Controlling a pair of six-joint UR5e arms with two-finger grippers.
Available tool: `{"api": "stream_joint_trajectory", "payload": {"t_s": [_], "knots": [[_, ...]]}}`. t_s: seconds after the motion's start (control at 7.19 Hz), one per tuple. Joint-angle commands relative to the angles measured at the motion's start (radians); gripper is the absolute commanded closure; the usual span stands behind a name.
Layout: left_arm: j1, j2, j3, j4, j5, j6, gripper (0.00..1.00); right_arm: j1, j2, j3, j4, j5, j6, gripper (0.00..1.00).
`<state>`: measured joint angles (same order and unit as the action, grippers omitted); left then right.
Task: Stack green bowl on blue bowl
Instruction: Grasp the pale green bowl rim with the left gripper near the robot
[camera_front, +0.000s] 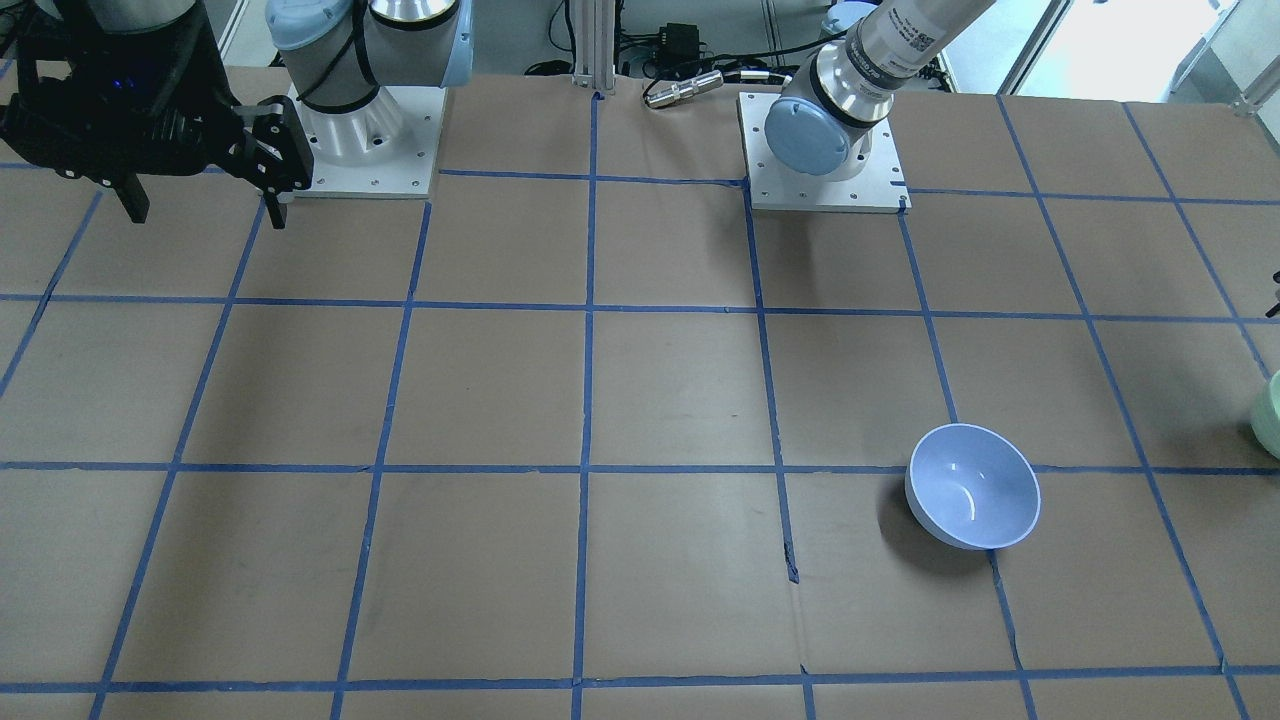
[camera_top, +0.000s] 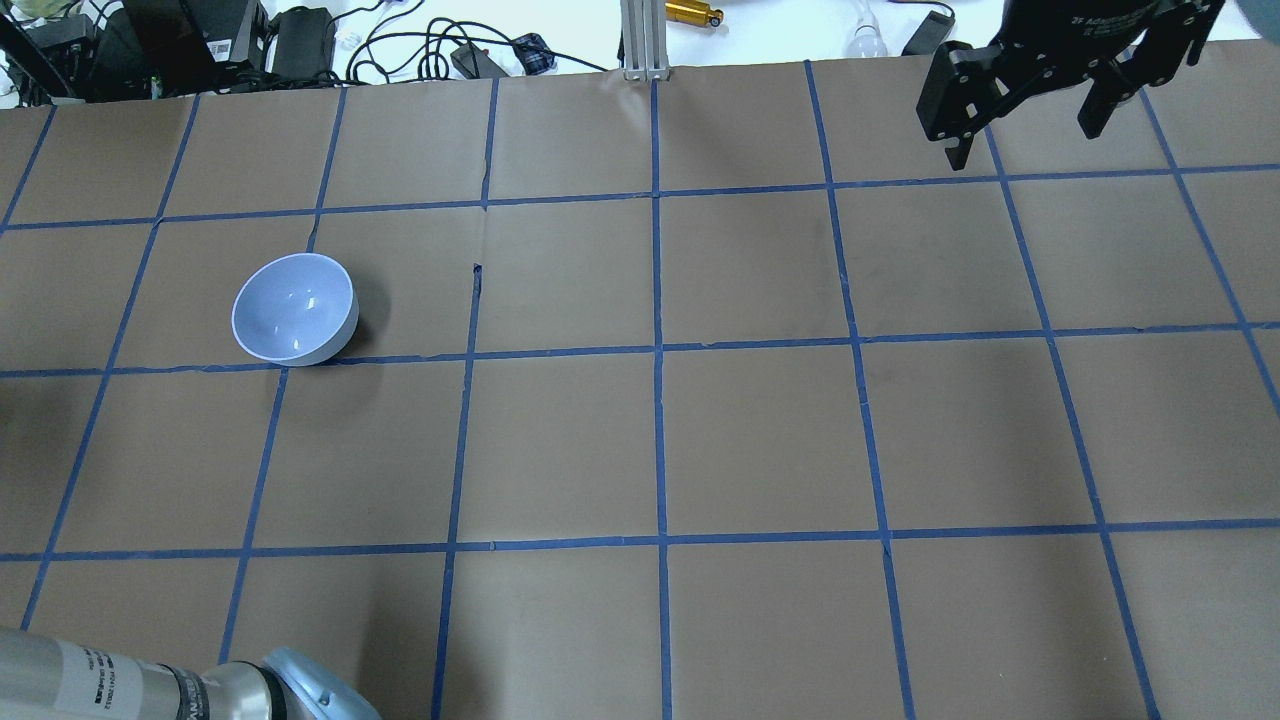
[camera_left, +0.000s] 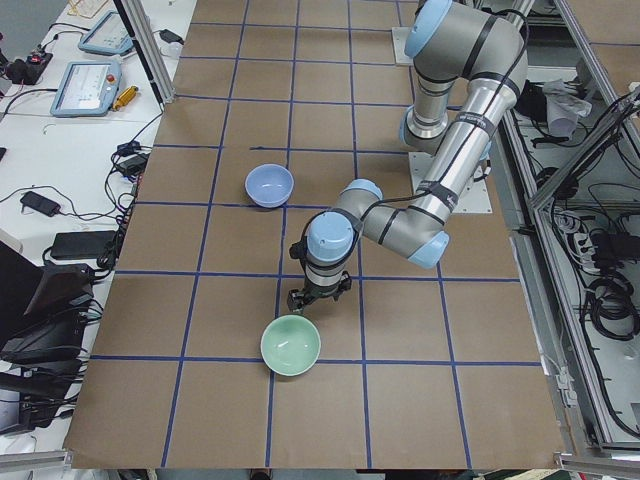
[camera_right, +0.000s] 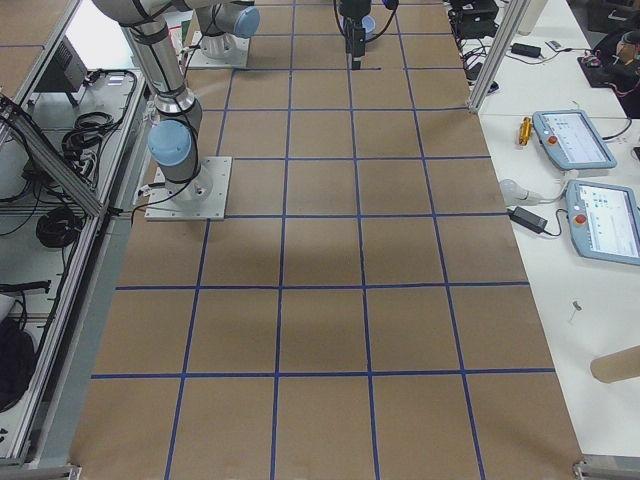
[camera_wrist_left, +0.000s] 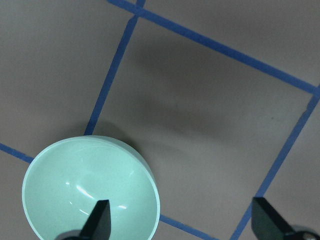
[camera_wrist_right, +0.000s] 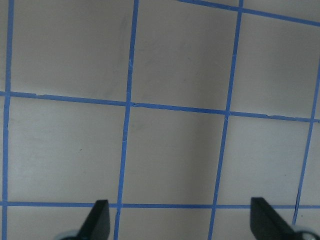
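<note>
Stacking is not yet begun: we hover our left gripper (camera_wrist_left: 180, 212), spread wide and empty, above the green bowl (camera_wrist_left: 90, 190), which sits on the counter (camera_top: 760, 430) well apart from the blue bowl (camera_top: 295, 308). Grasping, carrying and placing remain.

Green bowl (camera_left: 291, 345) sits well left of blue bowl (camera_left: 269, 185).

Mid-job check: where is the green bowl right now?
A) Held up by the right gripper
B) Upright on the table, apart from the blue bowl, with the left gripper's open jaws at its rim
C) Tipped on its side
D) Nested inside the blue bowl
B: the green bowl sits upright on the table, well apart from the blue bowl, and the left gripper has its jaws open, one over the bowl's inside.
</note>
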<state>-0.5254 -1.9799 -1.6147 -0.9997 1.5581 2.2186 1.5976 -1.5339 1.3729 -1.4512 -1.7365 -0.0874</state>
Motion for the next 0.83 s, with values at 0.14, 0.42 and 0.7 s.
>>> {"api": "stream_joint_trajectory", "payload": {"t_s": [0.14,0.42,0.7], "knots": [[0.031,-0.083,0.012,0.062,-0.059,0.097,0.0,-0.001,0.0,0.0,0.0,0.0,0.0,0.0],[0.045,-0.128,0.032,0.087,-0.059,0.105,0.0,-0.001,0.0,0.0,0.0,0.0,0.0,0.0],[0.05,-0.172,0.067,0.087,-0.061,0.147,0.0,0.001,0.0,0.0,0.0,0.0,0.0,0.0]]}}
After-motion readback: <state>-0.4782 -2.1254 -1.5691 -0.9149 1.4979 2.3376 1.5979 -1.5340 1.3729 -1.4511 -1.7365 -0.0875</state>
